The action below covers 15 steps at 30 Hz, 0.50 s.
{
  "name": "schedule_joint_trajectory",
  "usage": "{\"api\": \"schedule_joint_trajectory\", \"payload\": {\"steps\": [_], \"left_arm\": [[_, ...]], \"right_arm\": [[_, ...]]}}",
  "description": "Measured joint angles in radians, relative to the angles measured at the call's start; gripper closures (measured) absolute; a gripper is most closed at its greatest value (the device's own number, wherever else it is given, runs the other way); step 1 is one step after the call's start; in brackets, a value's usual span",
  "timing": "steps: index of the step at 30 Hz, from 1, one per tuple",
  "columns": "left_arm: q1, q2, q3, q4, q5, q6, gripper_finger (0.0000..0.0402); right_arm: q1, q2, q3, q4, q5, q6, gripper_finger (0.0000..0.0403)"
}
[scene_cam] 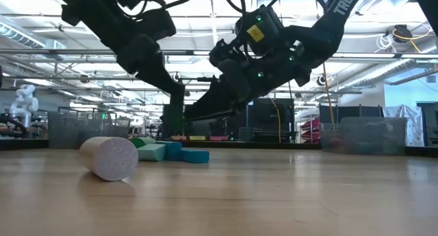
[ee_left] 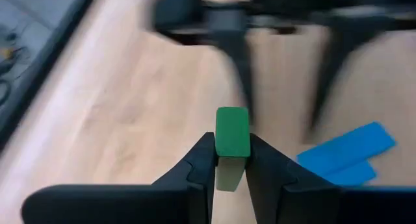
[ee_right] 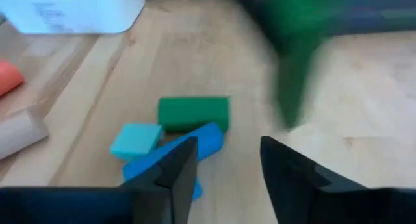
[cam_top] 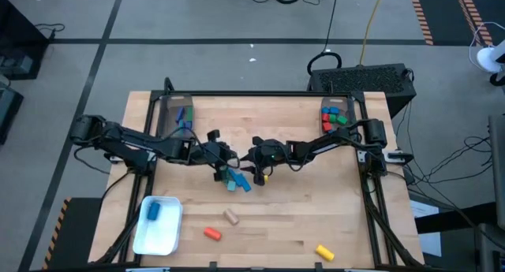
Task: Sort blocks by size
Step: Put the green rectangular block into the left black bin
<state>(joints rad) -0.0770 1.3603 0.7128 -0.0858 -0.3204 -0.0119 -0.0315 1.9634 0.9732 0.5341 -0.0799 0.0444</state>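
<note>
My left gripper (ee_left: 232,160) is shut on a green block (ee_left: 232,130) above the middle of the table (cam_top: 316,217). My right gripper (ee_right: 224,162) faces it from the right, open and with nothing between its fingers. Below and just in front of the two grippers, a second green block (ee_right: 194,113), a light blue cube (ee_right: 136,141) and a blue bar (ee_right: 175,154) lie in a small cluster on the wood. In the high view this cluster (cam_top: 237,180) lies just nearer than both grippers. My left gripper pinches the green block between its two fingers, on two opposite side faces (ee_left: 232,152) at the end nearest the wrist. The block lies along the fingers. Its far end (ee_left: 232,117) juts out beyond the fingertips.
A tan cylinder (cam_top: 231,217), an orange cylinder (cam_top: 211,233) and a yellow block (cam_top: 324,251) lie toward the near edge. A white tray (cam_top: 140,239) at the near left holds a blue block (cam_top: 153,211). Clear bins with blocks stand at the far left (cam_top: 168,121) and far right (cam_top: 350,106).
</note>
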Motion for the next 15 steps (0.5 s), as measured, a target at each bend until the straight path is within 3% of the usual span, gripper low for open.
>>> {"api": "schedule_joint_trajectory", "payload": {"steps": [7, 15], "left_arm": [[0.010, -0.114, 0.000, -0.148, -0.124, -0.055, 0.0338], [0.046, -0.267, 0.001, -0.414, -0.310, -0.219, 0.0338]], "right_arm": [[0.005, 0.001, 0.000, 0.001, 0.003, 0.000, 0.0202], [0.008, 0.001, 0.000, -0.014, 0.003, -0.004, 0.0191]]}}
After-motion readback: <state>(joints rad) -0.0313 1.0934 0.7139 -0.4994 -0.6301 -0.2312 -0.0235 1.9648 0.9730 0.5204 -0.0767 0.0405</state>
